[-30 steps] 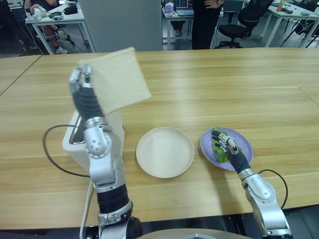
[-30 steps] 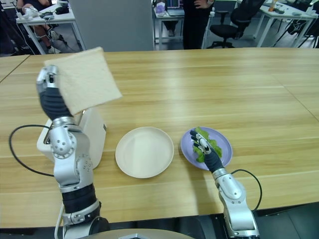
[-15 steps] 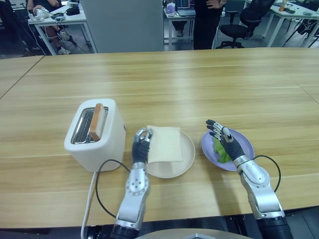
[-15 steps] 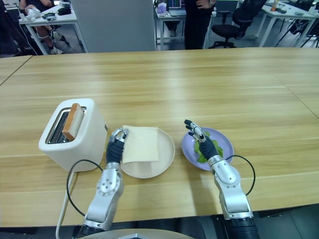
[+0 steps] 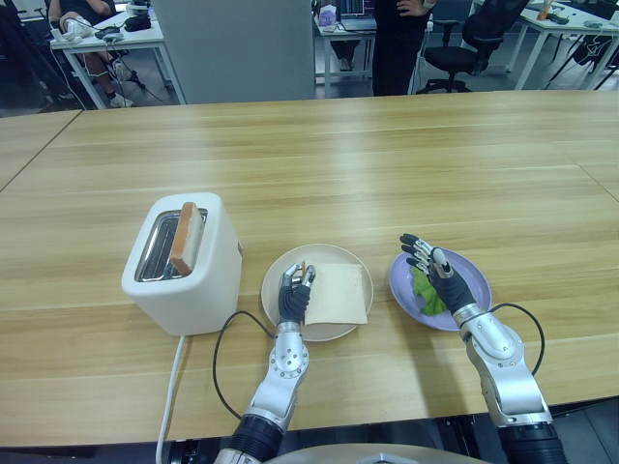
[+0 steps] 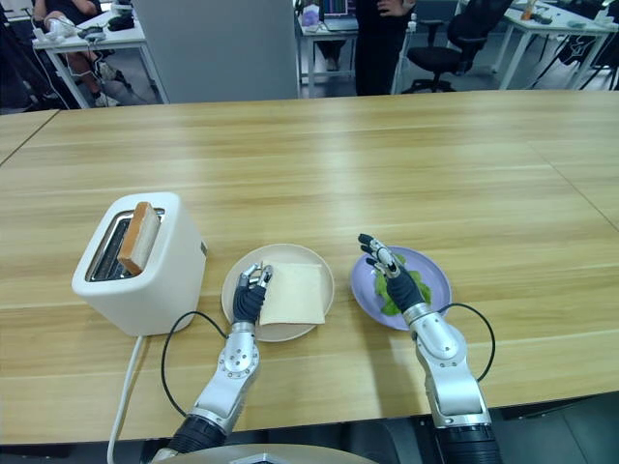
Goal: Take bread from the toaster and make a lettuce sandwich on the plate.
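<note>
Nearest on the left: left hand (image 5: 295, 293), low over the left part of the round cream plate (image 5: 324, 255), right against the left edge of the square white slice of bread (image 5: 338, 293). Cannot tell whether clamped on that slice or let go of it. Slice over the plate, covering its middle and right part.

Nearest on the right: right hand (image 5: 437, 274), spread wide and holding nothing, poised over the left part of the round purple plate (image 5: 476, 290), directly above the green lettuce leaves (image 5: 422, 289).

Probably lettuce next, after the bottom slice. Turns on this: lettuce straight beneath the right hand, bread just beside it toward that hand's left, the two plates close together but apart. Calls for closing down on the leaves, then a short sideways carry leftward. Left hand farther from the lettuce, on the slice's left edge, not in the path.

Farther back on the left: white two-slot toaster (image 5: 189, 285), near the cream plate. Upright in a slot, a browned slice of toast (image 5: 184, 237), long edge running away from the robot, on the left hand's side. All on the light wooden table (image 5: 387, 164).
</note>
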### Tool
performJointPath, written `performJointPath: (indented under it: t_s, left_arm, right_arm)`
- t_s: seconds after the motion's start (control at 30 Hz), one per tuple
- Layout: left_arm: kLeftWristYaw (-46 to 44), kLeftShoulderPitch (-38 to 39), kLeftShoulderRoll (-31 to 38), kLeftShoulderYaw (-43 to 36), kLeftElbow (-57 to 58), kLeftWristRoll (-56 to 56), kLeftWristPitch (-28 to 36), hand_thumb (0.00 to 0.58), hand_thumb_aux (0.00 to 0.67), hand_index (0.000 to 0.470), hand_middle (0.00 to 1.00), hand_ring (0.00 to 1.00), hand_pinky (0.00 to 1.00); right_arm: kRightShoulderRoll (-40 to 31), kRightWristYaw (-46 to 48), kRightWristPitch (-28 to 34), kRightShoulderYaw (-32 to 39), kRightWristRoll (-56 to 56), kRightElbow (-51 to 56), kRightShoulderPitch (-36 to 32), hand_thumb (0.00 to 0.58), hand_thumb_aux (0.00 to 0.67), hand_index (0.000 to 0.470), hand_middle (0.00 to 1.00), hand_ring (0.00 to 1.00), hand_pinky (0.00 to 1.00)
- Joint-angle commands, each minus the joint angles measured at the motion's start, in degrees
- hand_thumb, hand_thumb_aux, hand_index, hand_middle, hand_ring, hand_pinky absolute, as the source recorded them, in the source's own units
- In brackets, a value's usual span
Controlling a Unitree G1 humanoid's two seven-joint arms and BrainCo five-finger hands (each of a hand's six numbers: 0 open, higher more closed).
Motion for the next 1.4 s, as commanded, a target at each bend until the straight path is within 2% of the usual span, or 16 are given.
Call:
performJointPath:
  t_s: [0.03, 0.27, 0.53, 0.73, 0.83, 1.27, 1.4]
  left_arm:
    - [0.96, -2.11, -4.76, 1.47, 1.89, 0.11, -1.29, 0.580, 0.670, 0.460, 1.00, 1.00, 1.00]
    - [1.10, -3.27, -5.23, 2.69, -0.45, 0.04, 0.67, 0.580, 0.670, 0.460, 1.00, 1.00, 1.00]
    - [3.95, -3.40, -4.32, 0.78, -16.83, 7.63, 12.44, 0.580, 0.670, 0.460, 1.00, 1.00, 1.00]
    - [1.44, -3.99, -4.57, -0.01, -22.03, 7.41, 16.16, 0.580, 0.670, 0.460, 1.00, 1.00, 1.00]
    - [1.99, -5.29, -2.95, 0.38, -18.99, 9.47, 16.68, 0.580, 0.670, 0.460, 1.00, 1.00, 1.00]
    - [6.71, -10.99, 0.71, 1.90, 2.84, 14.83, 11.24, 0.580, 0.670, 0.460, 1.00, 1.00, 1.00]
    - [8.92, -11.73, 1.74, 1.46, 5.73, 17.89, 11.09, 0.580, 0.670, 0.460, 1.00, 1.00, 1.00]
  right_arm:
    - [0.05, 0.43, -0.03, 0.21, 0.27, 0.42, 1.16, 0.000, 0.000, 0.000, 0.00, 0.00, 0.00]
    - [0.03, 0.62, 0.07, 0.06, 0.34, 0.51, 1.08, 0.000, 0.000, 0.000, 0.00, 0.00, 0.00]
    - [0.23, 0.56, -0.11, 0.14, 0.17, 0.65, 1.89, 0.000, 0.000, 0.000, 0.00, 0.00, 0.00]
    - [0.25, 0.68, -0.15, 0.12, 0.07, 1.08, 1.54, 0.000, 0.000, 0.000, 0.00, 0.00, 0.00]
    - [0.26, 0.60, -0.18, 0.06, 0.02, 1.18, 1.49, 0.000, 0.000, 0.000, 0.00, 0.00, 0.00]
    - [-0.10, 0.84, -0.75, -0.67, 0.41, 2.29, 1.25, 0.000, 0.000, 0.000, 0.00, 0.00, 0.00]
    - [-0.18, 0.90, -0.88, -0.89, 0.50, 2.54, 1.29, 0.000, 0.000, 0.000, 0.00, 0.00, 0.00]
